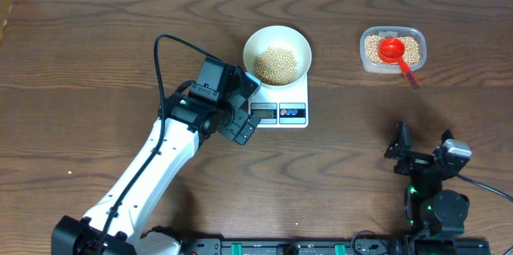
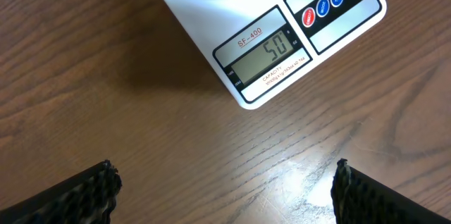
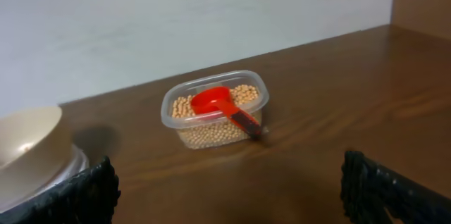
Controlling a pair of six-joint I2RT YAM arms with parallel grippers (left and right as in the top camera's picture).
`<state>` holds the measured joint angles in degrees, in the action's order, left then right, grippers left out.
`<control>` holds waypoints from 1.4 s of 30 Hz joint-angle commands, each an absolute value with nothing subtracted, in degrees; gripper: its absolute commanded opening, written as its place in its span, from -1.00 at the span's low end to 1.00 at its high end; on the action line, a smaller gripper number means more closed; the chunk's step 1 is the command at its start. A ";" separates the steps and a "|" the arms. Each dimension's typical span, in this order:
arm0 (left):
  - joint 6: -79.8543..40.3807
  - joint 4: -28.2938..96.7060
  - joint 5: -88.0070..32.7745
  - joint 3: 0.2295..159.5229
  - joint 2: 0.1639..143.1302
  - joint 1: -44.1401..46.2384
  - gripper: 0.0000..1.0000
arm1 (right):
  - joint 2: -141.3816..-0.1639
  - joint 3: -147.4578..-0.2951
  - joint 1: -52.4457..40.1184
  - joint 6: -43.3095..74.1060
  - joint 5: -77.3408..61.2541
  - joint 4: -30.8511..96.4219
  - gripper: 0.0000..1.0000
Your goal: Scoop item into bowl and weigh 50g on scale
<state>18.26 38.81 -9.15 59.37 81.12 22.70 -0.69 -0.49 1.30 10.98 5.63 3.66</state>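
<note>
Gaping wide, left fingers (image 2: 74, 197) empty, right fingers (image 3: 67, 199) empty too.

Free room and obstacles, as I find them:
- Table (image 1: 96, 30), far left: bare wood, open passage.
- Scale (image 1: 300, 95), centre, with bowl (image 1: 255, 42) on its far half: blocks the way right of my left gripper (image 1: 247, 109), which hangs spread wide just beside its near left corner.
- Between scale and tub (image 1: 362, 50): an open lane.
- Tub, far right: red scoop (image 1: 393, 48) lies in it, handle jutting over the near right rim.
- My right gripper (image 1: 422, 149), near right, spread wide: bare wood from me to the tub.
</note>
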 commanded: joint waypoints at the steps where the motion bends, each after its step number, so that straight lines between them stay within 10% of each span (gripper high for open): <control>1: 18.81 38.98 -9.89 59.02 81.14 22.57 0.96 | -0.27 -0.32 0.60 2.35 3.44 4.05 0.99; 7: 18.81 38.96 -9.89 59.02 81.14 22.57 0.96 | -0.27 -0.32 0.27 -11.49 3.46 4.12 0.99; 42: 18.81 38.98 -9.89 59.02 81.14 22.57 0.96 | -0.30 -0.30 0.30 -9.72 3.05 4.05 0.99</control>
<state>18.26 38.81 -9.15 59.37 81.12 22.70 -0.69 -0.49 0.82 -9.34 3.42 3.86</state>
